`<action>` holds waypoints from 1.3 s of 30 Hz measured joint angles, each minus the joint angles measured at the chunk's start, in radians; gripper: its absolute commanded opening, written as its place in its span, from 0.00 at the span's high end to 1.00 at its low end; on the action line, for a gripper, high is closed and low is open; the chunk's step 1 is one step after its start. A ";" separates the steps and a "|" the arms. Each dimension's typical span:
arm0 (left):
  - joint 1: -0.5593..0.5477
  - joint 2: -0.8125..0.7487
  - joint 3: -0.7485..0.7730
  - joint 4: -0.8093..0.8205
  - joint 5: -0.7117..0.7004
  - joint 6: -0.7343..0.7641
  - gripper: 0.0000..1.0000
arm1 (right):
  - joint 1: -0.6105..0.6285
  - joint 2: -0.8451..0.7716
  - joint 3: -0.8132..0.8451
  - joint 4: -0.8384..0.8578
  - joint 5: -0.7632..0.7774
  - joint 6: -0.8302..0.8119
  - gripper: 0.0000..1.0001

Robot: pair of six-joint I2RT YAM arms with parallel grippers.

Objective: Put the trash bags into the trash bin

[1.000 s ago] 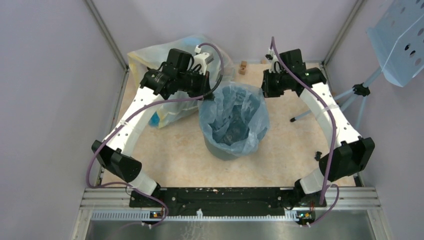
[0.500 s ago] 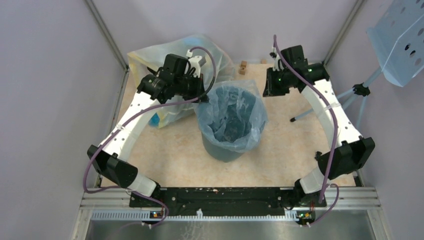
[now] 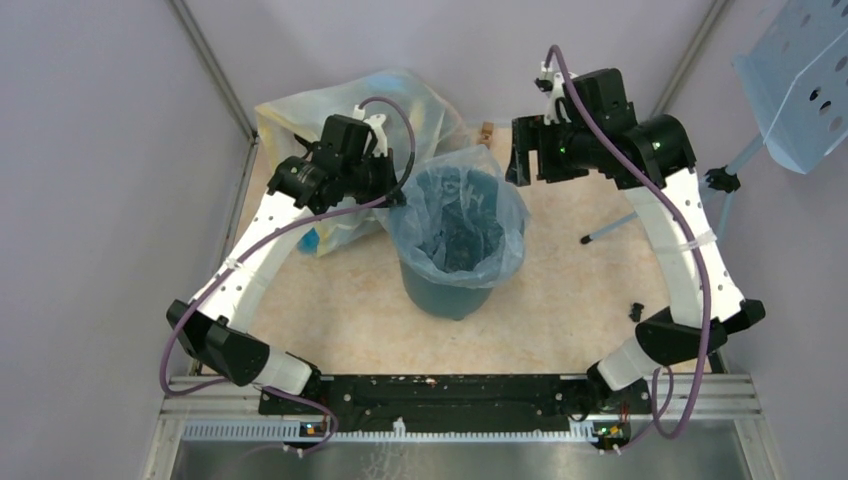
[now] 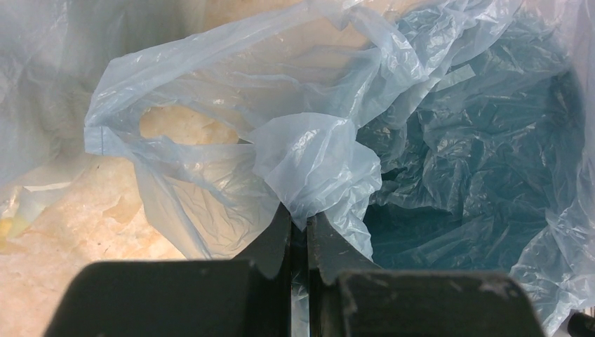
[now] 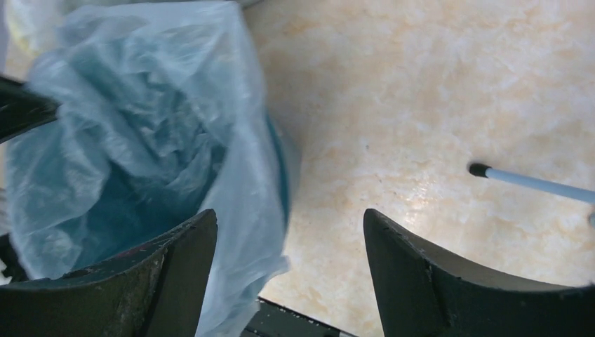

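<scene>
The left hand (image 4: 299,219) is clamped on the trash bag (image 4: 309,161) rim at the left edge of the trash bin (image 3: 445,295). The right hand (image 5: 288,225) is apart and empty, just right of the bin.

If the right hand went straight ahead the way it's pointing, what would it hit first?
Most likely the loose edge of the blue bag draped over the bin. The right hand also frames bare table beside it, so I can't be sure.

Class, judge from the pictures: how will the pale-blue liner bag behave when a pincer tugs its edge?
Probably floppy: the liner bag crumples into folds where the left pincer pinches it. Likely very light, since its thin film drapes over the trash bin rim. It may slip or tear, being so see-through.
</scene>
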 measured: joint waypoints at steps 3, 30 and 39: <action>0.000 0.000 0.000 0.000 -0.006 -0.012 1.00 | 0.066 0.031 0.074 -0.029 0.018 0.012 0.24; 0.000 -0.106 -0.146 0.071 -0.060 -0.062 1.00 | 0.003 0.063 -0.185 -0.013 0.129 -0.008 1.00; 0.001 -0.252 -0.347 0.253 -0.052 -0.137 1.00 | -0.095 -0.002 -0.528 0.206 -0.131 0.015 1.00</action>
